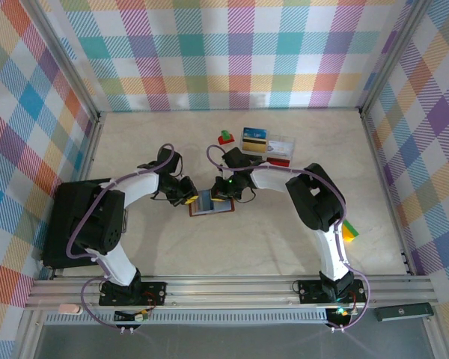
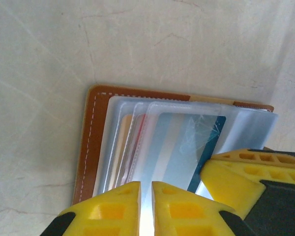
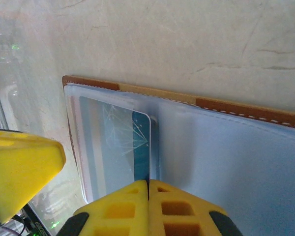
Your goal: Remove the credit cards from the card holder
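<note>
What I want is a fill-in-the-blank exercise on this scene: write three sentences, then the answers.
1. The card holder lies ___ on the table.
2. Its credit cards sit inside ___ plastic sleeves.
3. The left gripper and right gripper both have ___ fingers.
Missing words: open; clear; yellow.

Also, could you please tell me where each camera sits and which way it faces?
Top external: above and behind the bases, looking down at the table; left arm, right arm show.
Left wrist: close over the open card holder; left gripper at bottom.
Right wrist: close over it too; right gripper at bottom.
Both wrist views share the blue card.
</note>
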